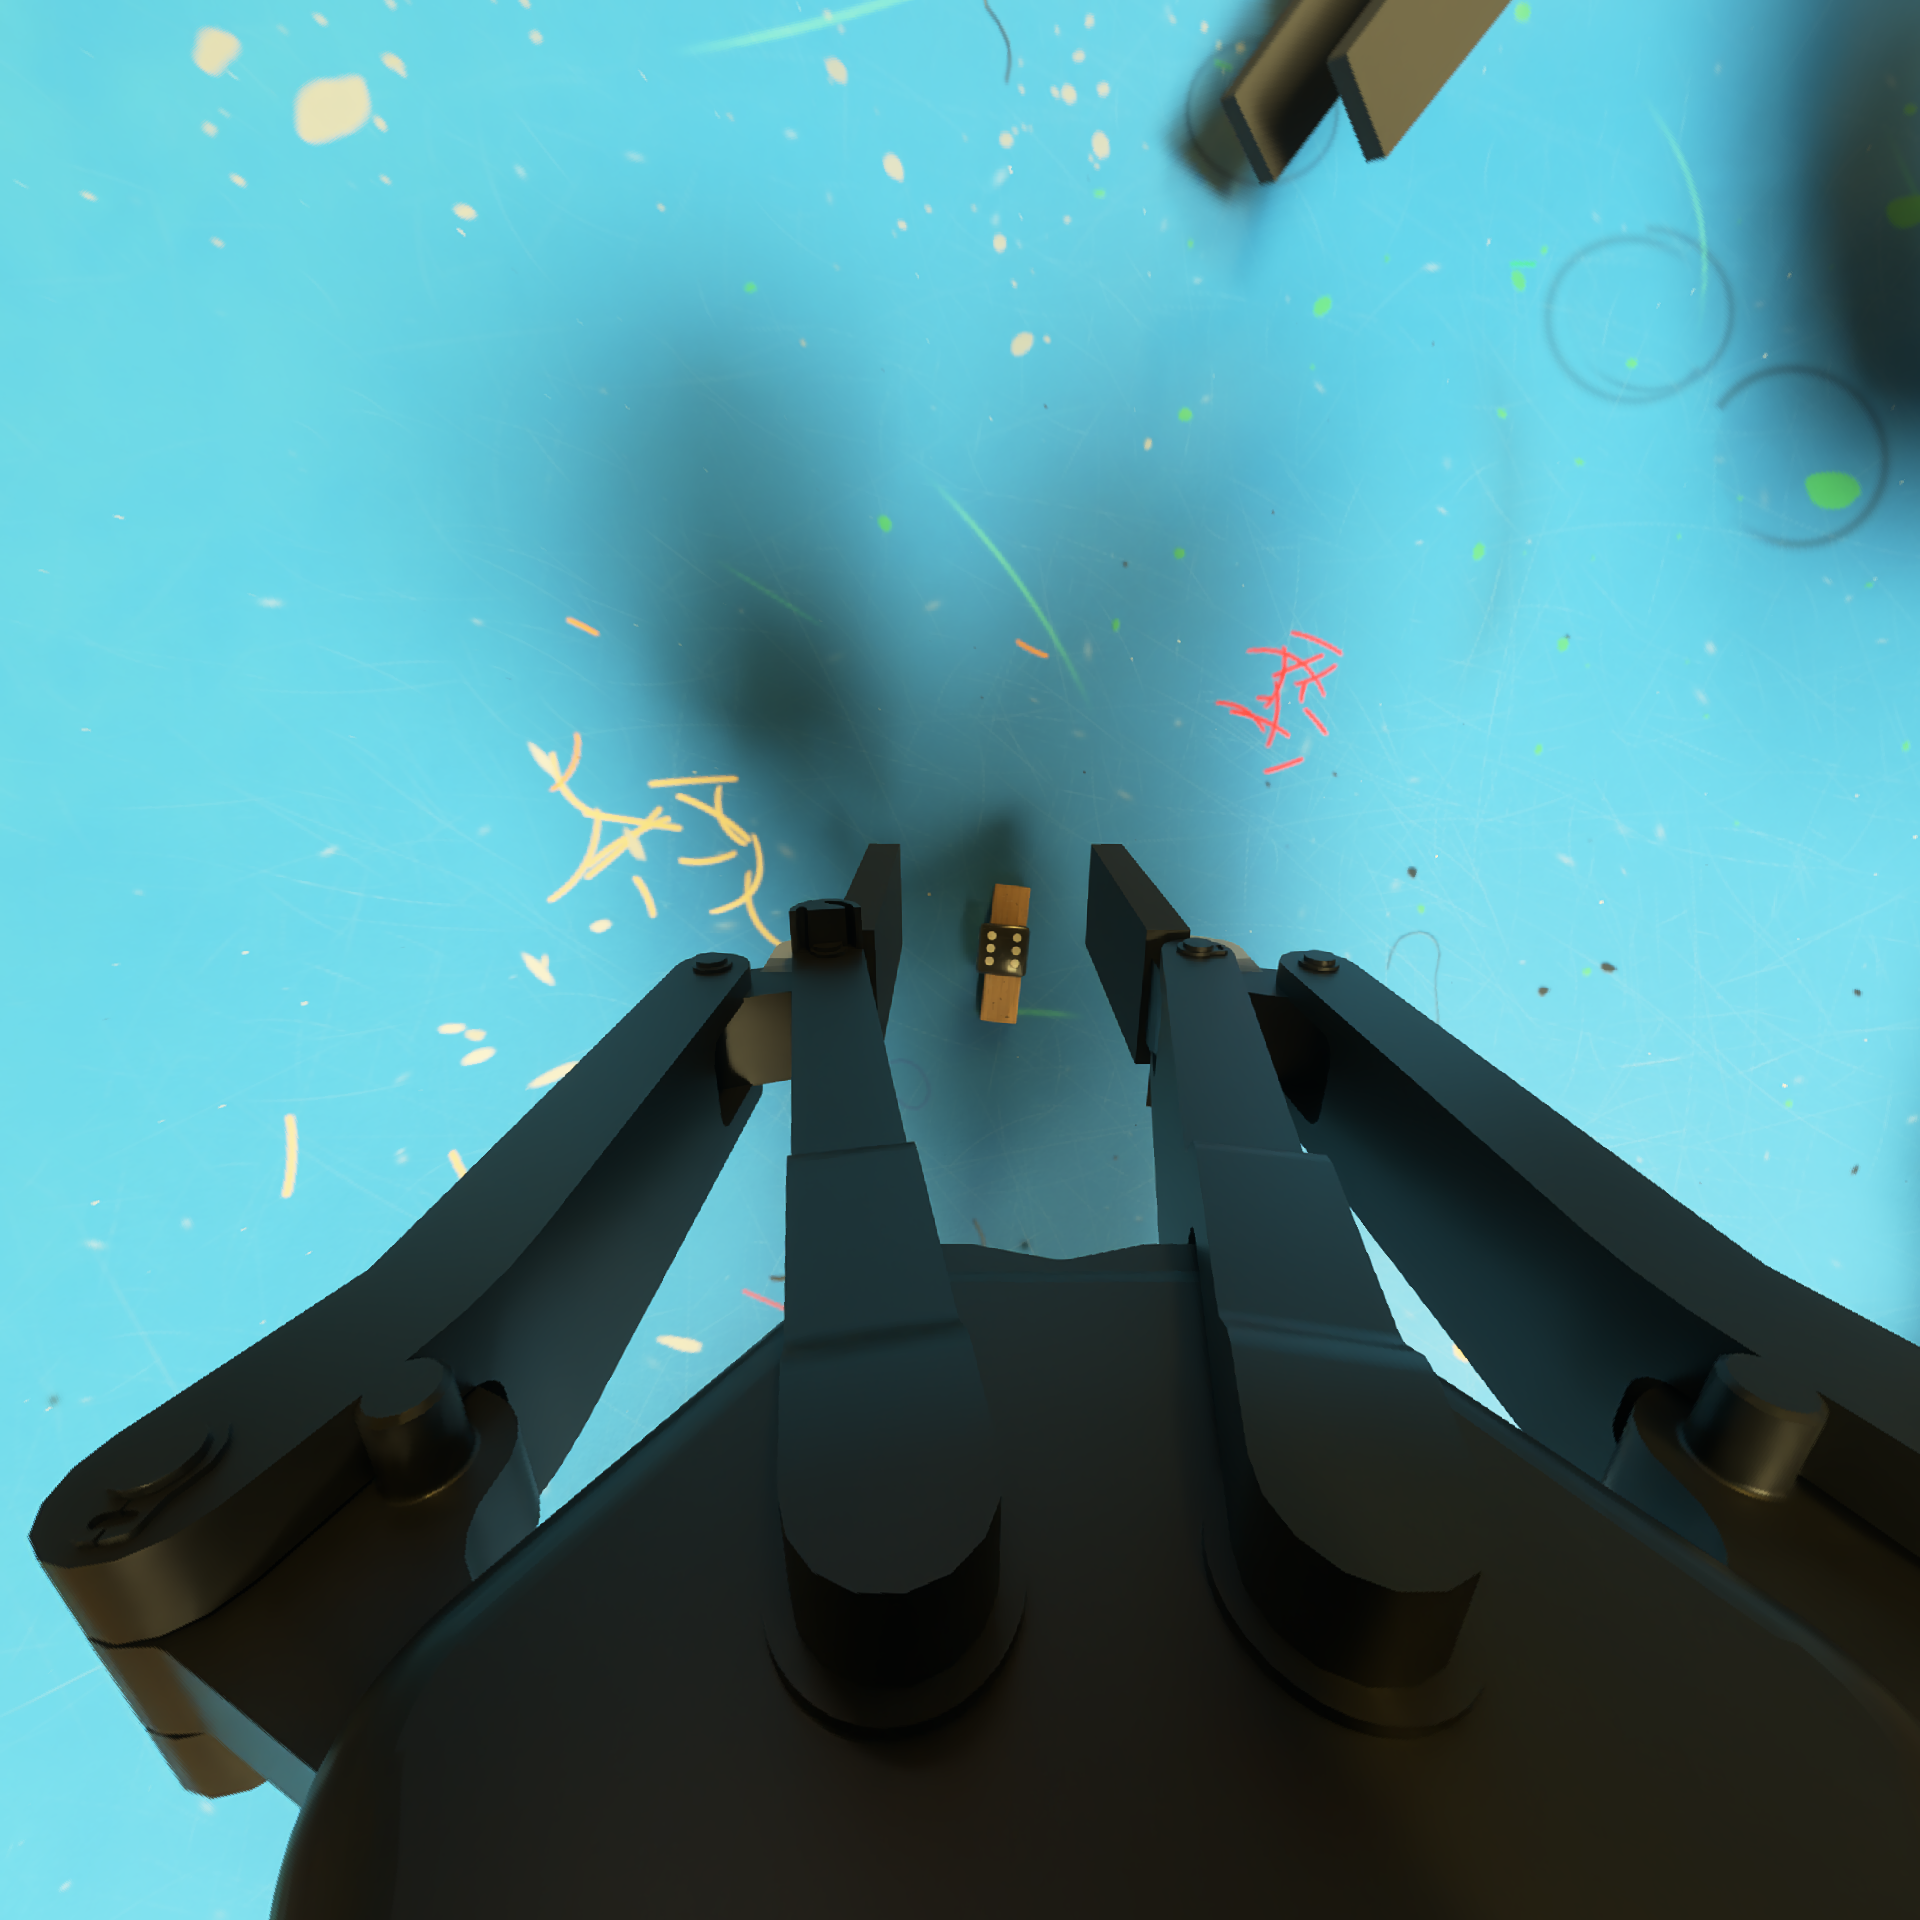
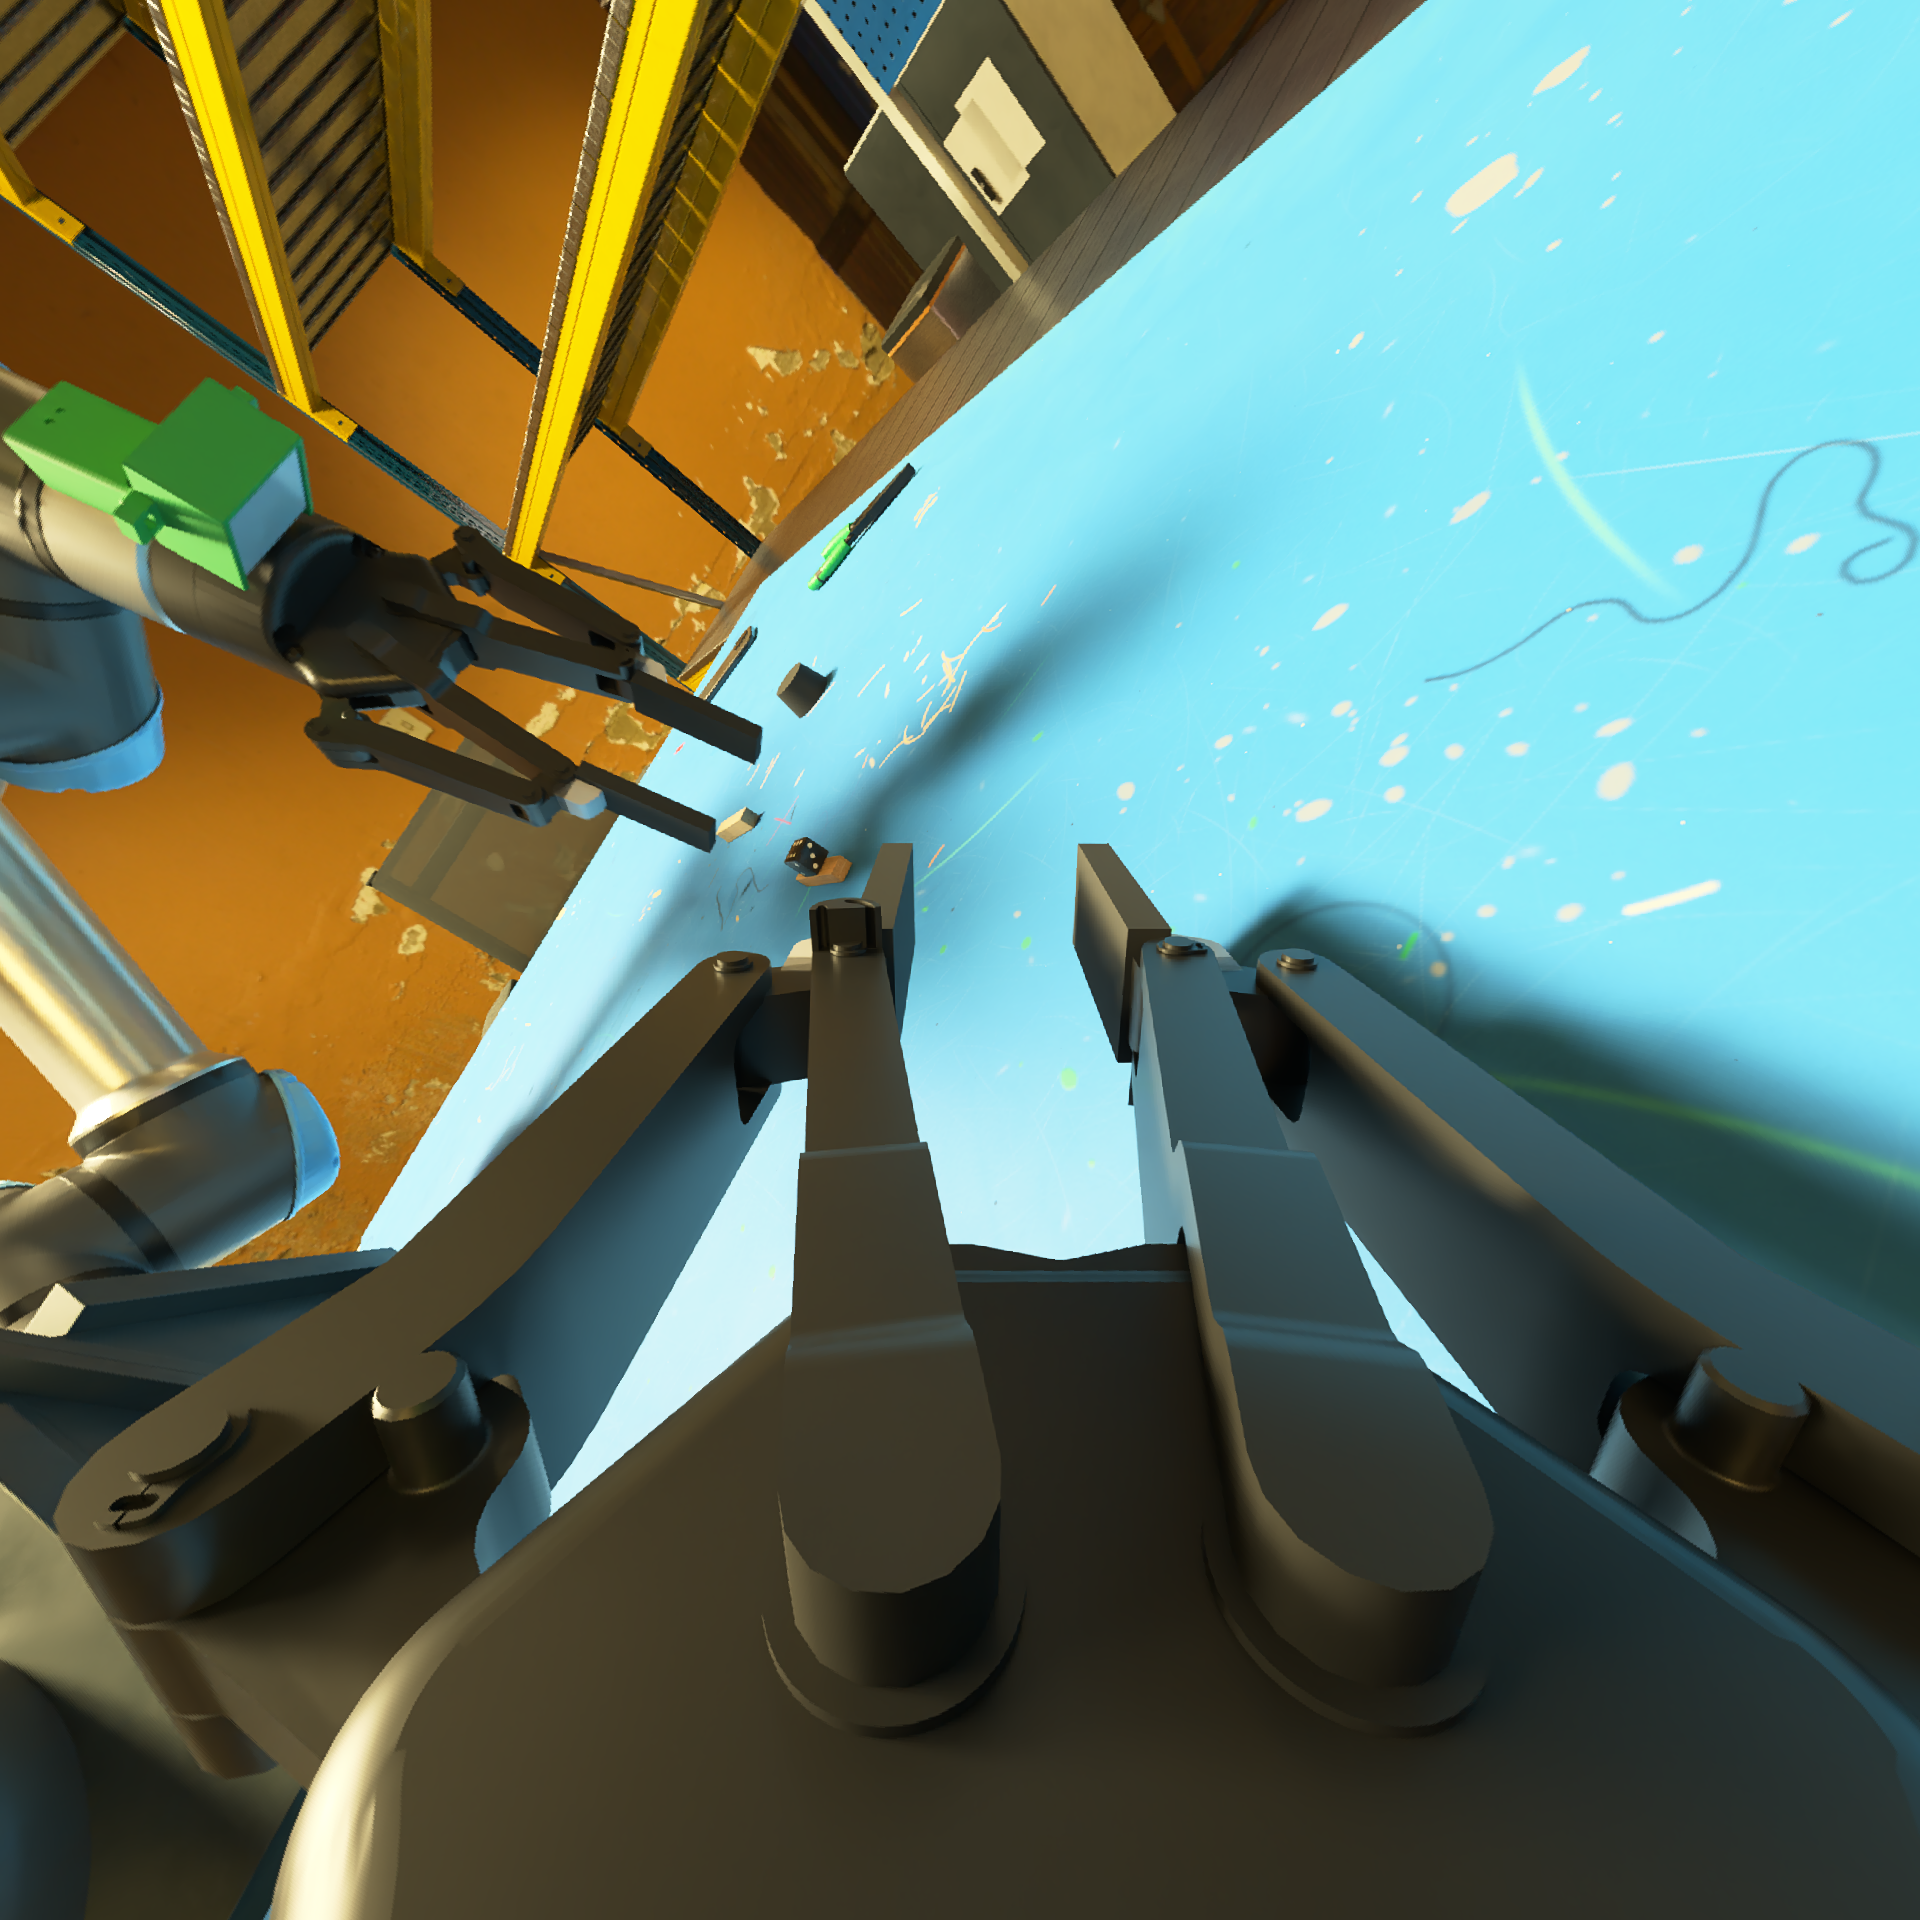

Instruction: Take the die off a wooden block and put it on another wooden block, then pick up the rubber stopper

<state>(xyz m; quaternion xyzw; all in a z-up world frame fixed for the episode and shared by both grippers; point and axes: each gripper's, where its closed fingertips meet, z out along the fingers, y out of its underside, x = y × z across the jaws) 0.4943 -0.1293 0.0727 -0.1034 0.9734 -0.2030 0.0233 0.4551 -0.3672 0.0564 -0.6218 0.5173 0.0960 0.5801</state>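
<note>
My left gripper (image 1: 994, 904) hangs above the blue table (image 1: 312, 520), fingers spread wide and holding nothing. Directly below the gap between them lies a wooden block (image 1: 1005, 992) with the black die (image 1: 1003, 951) seated on its middle, the six-pip face toward the camera. Neither finger touches block or die. Farther off in the left wrist view, the two finger pads of my right gripper (image 1: 1340, 88) show at the upper edge.

My right gripper (image 2: 994, 899) is likewise wide open and empty, above bare tabletop. Just beyond its left fingertip sits the die (image 2: 805, 856) on its block (image 2: 826, 871). A second, paler wooden block (image 2: 738, 823) lies just past that, near the far left gripper's (image 2: 732, 779) lower finger. Farther still stands the dark rubber stopper (image 2: 802, 688), alone. Near the far table edge lies a green-and-black marker pen (image 2: 857, 530).
</note>
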